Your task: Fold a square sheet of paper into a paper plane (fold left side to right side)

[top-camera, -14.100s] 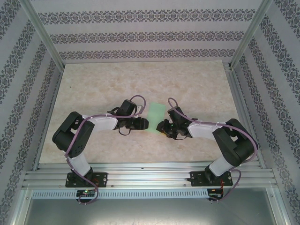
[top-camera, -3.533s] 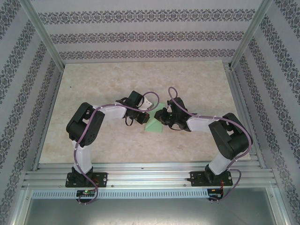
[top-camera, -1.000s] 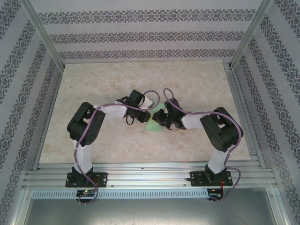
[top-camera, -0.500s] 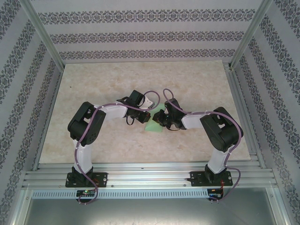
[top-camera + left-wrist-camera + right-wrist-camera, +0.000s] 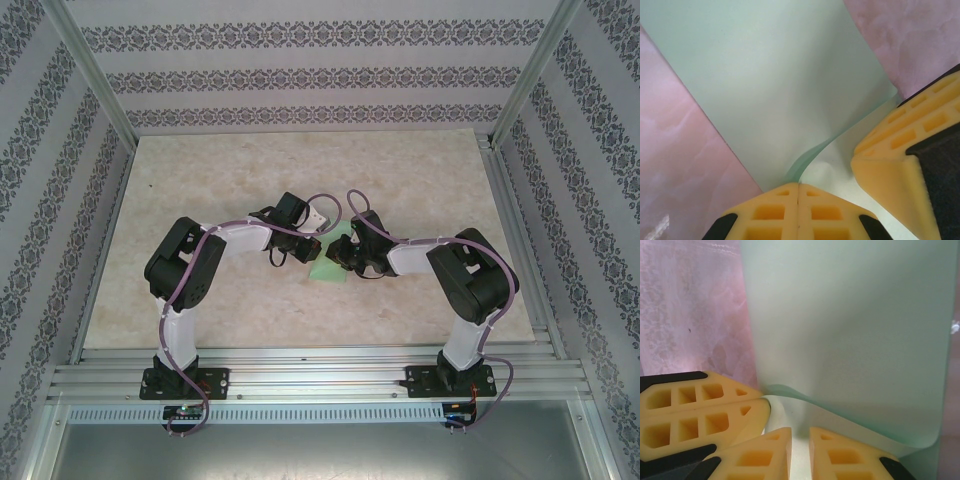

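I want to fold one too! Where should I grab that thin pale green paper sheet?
Pinch the thin pale mint-green paper sheet at its curled-up edge, sliding in low from the right side. The rest lies flat on the tabletop, so probably only that lifted lip lets anything slip underneath.

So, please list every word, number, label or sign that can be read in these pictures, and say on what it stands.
None can be read. The sheet of paper is plain, the wallpaper bears only ornament, and anything printed on the small boards at the near edge is too small to read.
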